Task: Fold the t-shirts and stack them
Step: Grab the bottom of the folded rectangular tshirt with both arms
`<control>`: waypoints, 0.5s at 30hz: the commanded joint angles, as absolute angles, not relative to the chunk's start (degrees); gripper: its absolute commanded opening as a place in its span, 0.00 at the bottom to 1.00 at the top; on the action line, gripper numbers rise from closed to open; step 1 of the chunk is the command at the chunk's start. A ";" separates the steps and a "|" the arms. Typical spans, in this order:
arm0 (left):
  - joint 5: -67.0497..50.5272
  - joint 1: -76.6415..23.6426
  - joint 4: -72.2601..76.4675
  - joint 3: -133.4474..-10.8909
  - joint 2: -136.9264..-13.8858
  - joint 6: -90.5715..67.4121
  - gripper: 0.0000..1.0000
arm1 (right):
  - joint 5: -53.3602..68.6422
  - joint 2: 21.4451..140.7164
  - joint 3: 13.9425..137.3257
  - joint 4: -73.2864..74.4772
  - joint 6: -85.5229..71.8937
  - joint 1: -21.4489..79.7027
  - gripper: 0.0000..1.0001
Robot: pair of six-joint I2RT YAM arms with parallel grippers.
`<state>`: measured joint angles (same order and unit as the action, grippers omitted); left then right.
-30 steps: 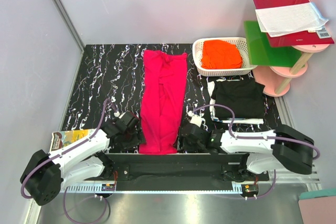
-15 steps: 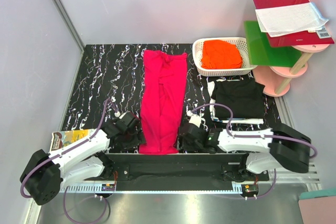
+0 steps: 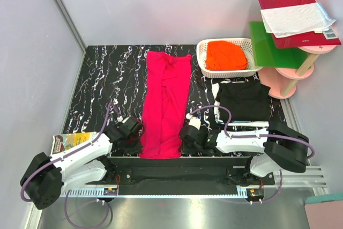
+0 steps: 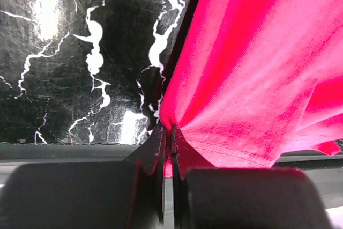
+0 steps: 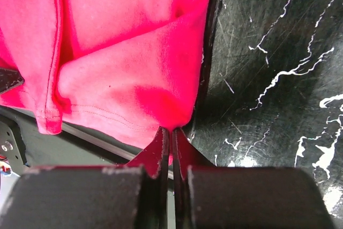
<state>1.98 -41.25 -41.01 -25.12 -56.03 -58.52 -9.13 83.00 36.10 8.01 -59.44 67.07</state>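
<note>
At the near tabletop (image 3: 107, 79) edge, left fingers (image 4: 164, 139) and right fingers (image 5: 166, 140) each pinch a hem corner of the magenta-pink t-shirt (image 3: 166, 105). Shirt lies as a narrow, wrinkled strip, sides folded in, running toward the far side. Likely step: folding hem to collar; next needs both corners lifted evenly and carried forward. Farther right, black t-shirt (image 3: 244, 100) lies folded; orange t-shirt (image 3: 226, 54) sits in basket (image 3: 202, 60).

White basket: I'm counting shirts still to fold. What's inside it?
A bunched orange shirt fills the white basket. Anything lying beneath it is covered and cannot be seen.
</note>
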 commanded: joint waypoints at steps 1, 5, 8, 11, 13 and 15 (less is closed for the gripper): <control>0.97 -41.75 -43.33 -24.87 -58.09 -57.83 0.00 | -7.30 81.57 37.79 8.79 -58.71 66.97 0.00; 0.44 -42.27 -43.24 -25.40 -57.57 -58.01 0.00 | -8.26 77.53 37.53 12.47 -58.19 66.97 0.00; 0.88 -42.28 -43.33 -27.94 -55.91 -57.31 0.00 | -11.06 74.01 37.53 13.88 -57.48 66.89 0.00; 2.45 -42.28 -43.24 -31.89 -55.11 -56.34 0.00 | -14.13 71.37 37.79 13.97 -55.81 66.88 0.00; 3.69 -42.28 -43.59 -35.67 -56.33 -55.29 0.00 | -15.55 70.41 38.14 14.15 -53.97 66.71 0.00; 5.36 -42.28 -43.68 -39.79 -57.82 -54.24 0.00 | -17.31 70.40 38.93 14.15 -52.05 65.75 0.00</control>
